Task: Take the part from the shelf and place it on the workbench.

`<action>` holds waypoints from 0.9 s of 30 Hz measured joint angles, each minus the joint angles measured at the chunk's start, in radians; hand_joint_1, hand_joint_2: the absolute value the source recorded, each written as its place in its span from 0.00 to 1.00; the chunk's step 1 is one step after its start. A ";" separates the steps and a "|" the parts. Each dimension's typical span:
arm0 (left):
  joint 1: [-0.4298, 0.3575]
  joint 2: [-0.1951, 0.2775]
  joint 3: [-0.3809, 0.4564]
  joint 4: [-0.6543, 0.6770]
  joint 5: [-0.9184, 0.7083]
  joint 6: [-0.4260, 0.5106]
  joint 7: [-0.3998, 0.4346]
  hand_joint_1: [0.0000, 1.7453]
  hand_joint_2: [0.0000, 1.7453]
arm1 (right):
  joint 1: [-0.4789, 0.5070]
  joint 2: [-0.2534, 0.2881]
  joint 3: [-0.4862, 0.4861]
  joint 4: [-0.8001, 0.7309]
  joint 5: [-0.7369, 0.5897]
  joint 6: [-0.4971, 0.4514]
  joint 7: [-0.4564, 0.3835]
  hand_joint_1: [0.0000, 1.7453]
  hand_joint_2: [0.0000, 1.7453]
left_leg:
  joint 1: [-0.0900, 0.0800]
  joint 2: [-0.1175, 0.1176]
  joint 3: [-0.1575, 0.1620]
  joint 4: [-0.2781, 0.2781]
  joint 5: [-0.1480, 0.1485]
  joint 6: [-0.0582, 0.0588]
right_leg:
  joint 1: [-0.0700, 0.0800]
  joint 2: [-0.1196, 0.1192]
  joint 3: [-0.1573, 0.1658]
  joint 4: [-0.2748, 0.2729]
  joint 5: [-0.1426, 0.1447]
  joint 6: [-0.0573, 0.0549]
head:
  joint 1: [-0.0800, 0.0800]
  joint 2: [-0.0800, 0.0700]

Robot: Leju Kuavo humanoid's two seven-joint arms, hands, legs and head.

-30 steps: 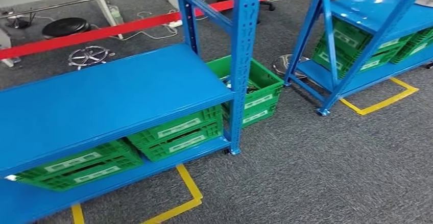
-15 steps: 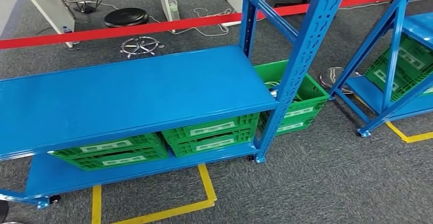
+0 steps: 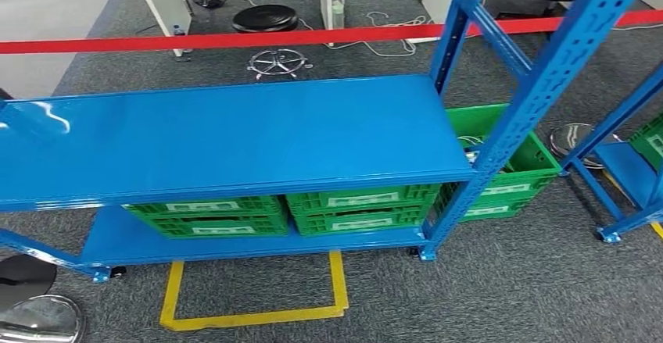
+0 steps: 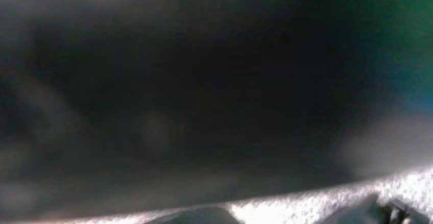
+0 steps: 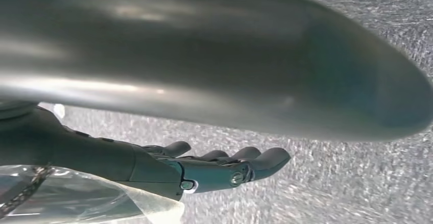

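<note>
Since the earlier frame the camera had swung left, so the blue shelf [image 3: 234, 136] sat nearly square across the head view, with 4 green crates [image 3: 207, 216] under it and 2 more [image 3: 508, 179] behind its post. At the right wrist, the right robot hand [image 5: 204, 170] was beside a clear plastic bag [image 5: 71, 198], fingers extended over grey carpet [image 5: 316, 183]. The left robot hand's state could not be told.

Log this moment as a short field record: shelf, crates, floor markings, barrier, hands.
shelf: blue rack, upper board bare
crates: four green crates on the lower board; two more on the carpet by the right post
floor marking: yellow tape outline in front of rack
barrier: red tape behind rack
right hand: fingers extended, clear plastic bag beside it; grip unclear
left hand: view dark, blurred
</note>
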 joint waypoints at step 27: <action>0.008 -0.009 0.001 0.000 -0.046 0.047 0.043 0.00 1.00 | -0.005 -0.001 -0.028 0.000 -0.050 0.029 0.016 0.00 1.00 | 0.011 -0.101 0.045 -0.031 -0.017 0.013 | 0.001 0.114 -0.040 0.001 0.042 -0.002 | 0.013 0.000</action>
